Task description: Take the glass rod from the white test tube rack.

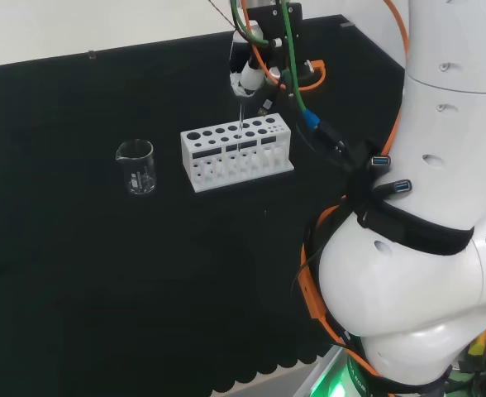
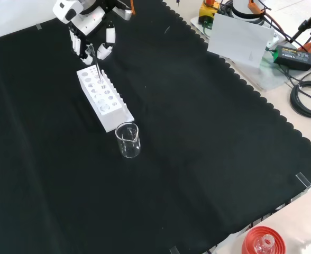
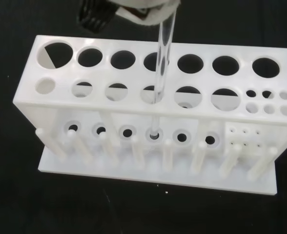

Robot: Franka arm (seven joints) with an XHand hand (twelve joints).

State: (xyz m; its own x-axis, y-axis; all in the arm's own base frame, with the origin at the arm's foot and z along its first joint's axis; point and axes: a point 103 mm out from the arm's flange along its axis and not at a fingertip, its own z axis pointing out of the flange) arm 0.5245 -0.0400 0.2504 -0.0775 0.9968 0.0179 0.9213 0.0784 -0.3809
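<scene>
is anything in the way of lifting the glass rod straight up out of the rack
Nothing visible blocks it. The hand is already at the top of the glass rod, which stands in a hole of the white test tube rack. The beaker stands apart from the rack.

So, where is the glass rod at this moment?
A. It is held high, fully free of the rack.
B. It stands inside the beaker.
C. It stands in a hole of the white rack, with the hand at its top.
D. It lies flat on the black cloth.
C: the glass rod passes down through a hole of the white rack, and the hand is at its top.
</scene>
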